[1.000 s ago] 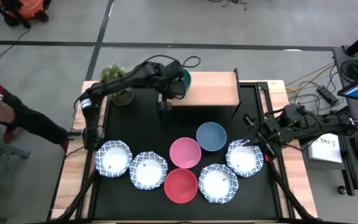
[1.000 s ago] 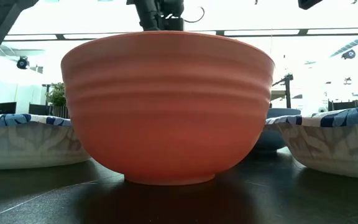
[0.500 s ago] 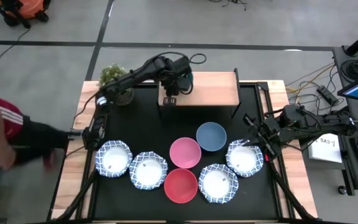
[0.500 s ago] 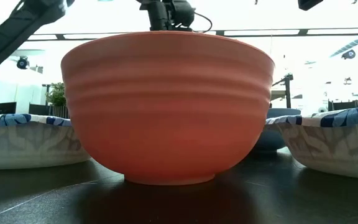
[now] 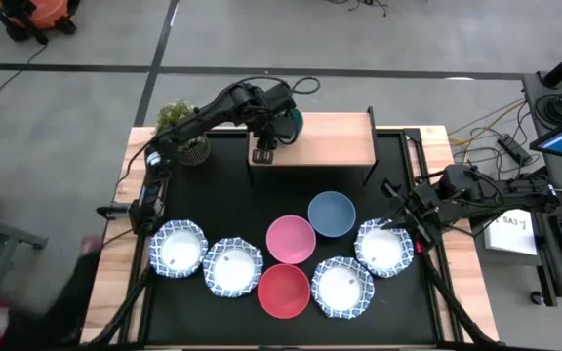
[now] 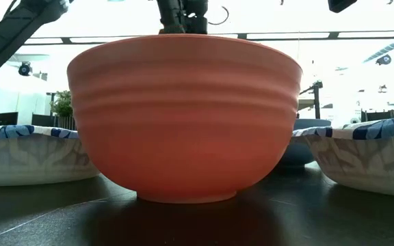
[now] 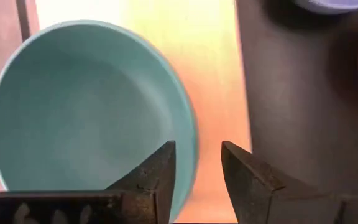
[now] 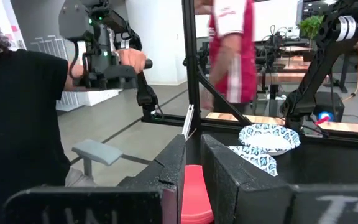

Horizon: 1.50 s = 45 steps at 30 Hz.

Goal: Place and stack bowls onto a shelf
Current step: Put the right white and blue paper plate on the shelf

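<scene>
A green bowl (image 5: 290, 121) (image 7: 86, 112) stands on its base on the left end of the wooden shelf (image 5: 335, 139) at the table's far side. My left gripper (image 7: 197, 146) (image 5: 279, 125) hangs open over the bowl's rim, one finger above the inside and one outside, and I see no touch. On the black mat lie a pink bowl (image 5: 290, 239), a blue bowl (image 5: 332, 214), a red bowl (image 5: 284, 291) (image 6: 183, 116) and several white blue-rimmed bowls (image 5: 232, 266). My right gripper (image 5: 398, 205) (image 8: 192, 162) waits at the mat's right side, a narrow gap between its fingers, holding nothing.
A potted plant (image 5: 183, 127) stands at the table's far left corner, beside the shelf. The shelf's right part is bare wood (image 7: 210, 74). A person stands beyond the table in the right wrist view, and another moves at the table's near left.
My left gripper has opened and let go of the green bowl's rim, and it has shifted a little toward the table's far edge. The bowl stays on the shelf's left end. The person at the table's left has moved toward the near side.
</scene>
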Available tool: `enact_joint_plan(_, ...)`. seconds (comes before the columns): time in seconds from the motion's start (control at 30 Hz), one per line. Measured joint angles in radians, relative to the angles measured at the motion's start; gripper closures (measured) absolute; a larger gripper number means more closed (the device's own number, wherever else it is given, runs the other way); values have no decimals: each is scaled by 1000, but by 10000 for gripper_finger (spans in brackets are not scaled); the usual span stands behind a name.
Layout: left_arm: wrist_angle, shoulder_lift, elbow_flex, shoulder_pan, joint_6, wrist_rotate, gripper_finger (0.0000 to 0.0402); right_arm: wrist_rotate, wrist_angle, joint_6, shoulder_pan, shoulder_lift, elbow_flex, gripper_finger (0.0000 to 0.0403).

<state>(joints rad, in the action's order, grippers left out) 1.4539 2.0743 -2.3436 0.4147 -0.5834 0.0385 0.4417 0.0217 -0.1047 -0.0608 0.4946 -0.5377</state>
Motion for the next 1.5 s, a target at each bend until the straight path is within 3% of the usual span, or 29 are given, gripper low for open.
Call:
enact_joint_plan(0.27, 22, -139, 11, -17, 168, -161, 297, -154, 1, -77, 0, 49, 0, 360)
enact_joint_plan(0.43, -55, -262, 87, -97, 246, -189, 319, -174, -4, -122, 0, 134, -1, 360)
enact_joint_plan(0.57, -230, -380, 269, -194, 275, -189, 328, -207, -2, -192, 0, 204, -12, 360)
enact_joint_plan(0.73, -551, -557, 614, -322, 340, -176, 329, -198, 74, -309, 0, 268, -47, 360)
enact_joint_plan(0.87, -821, -675, 891, -425, 407, -88, 329, -174, 275, -465, -4, 311, -97, 360)
enact_joint_plan(1.03, -1067, -795, 1149, -520, 474, 55, 329, -119, 552, -572, -7, 343, -188, 360)
enact_joint_plan(1.27, -1261, -917, 1363, -552, 574, 104, 329, -157, 965, -472, -4, 364, -263, 360)
enact_joint_plan(1.5, -1308, -971, 1422, -552, 601, 113, 329, -181, 968, -490, -4, 369, -258, 360)
